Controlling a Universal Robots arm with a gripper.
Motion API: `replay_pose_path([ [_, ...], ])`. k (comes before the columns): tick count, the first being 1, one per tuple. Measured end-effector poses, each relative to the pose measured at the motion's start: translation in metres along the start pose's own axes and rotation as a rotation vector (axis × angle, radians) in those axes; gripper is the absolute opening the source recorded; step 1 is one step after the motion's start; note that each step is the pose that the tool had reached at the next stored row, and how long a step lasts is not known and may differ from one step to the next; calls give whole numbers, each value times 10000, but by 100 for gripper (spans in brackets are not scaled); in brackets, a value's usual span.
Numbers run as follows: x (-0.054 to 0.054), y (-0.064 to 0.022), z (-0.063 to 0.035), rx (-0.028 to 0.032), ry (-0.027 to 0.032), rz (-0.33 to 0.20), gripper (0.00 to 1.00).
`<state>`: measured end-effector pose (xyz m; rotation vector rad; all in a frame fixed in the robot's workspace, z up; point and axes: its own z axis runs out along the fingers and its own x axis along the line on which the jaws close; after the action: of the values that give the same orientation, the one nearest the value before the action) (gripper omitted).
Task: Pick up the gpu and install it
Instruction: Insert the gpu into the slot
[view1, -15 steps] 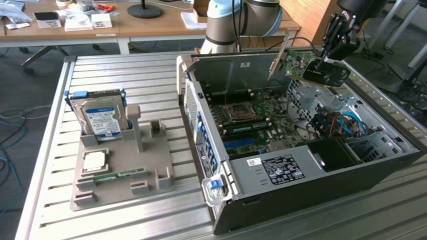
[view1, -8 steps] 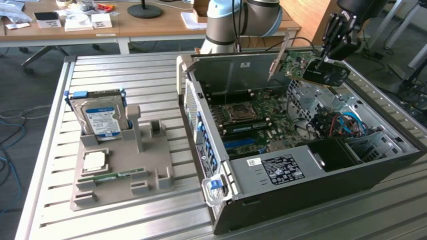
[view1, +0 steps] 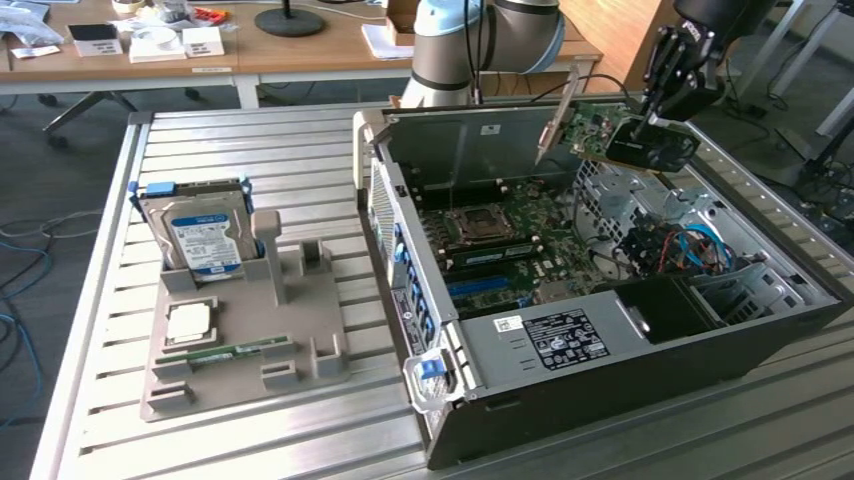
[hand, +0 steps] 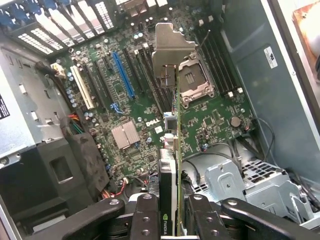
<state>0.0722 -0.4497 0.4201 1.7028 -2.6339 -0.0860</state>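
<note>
Closest to you, the computer case (view1: 641, 370) lies on its side on the slotted metal table (view1: 267, 150), with its open face up. Just beside the case, on the exterior view's left, sits a grey holder (view1: 240, 385). A memory stick (view1: 234, 352) lies flat in the holder and a hard drive (view1: 207, 240) stands upright at its far end.

Inside the case you can see the motherboard (view1: 521, 240), with a blue slot (hand: 123, 75) among the black ones.

Over the far side of the case, above its rim, the gripper (view1: 650, 122) is clenched on the gpu (view1: 594, 125). One finger presses on each face of the card. From the wrist view the card hangs edge-on over the motherboard, its silver bracket (hand: 172, 50) at the end away from the fingers (hand: 145, 215), and it is not seated in any slot.

Behind the case stands the arm's base (view1: 467, 40), and beyond that is a wooden desk (view1: 320, 50).
</note>
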Motion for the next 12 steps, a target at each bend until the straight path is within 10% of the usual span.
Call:
replay_pose_path([
  [12, 0, 0, 0, -7, 13, -285, 27],
])
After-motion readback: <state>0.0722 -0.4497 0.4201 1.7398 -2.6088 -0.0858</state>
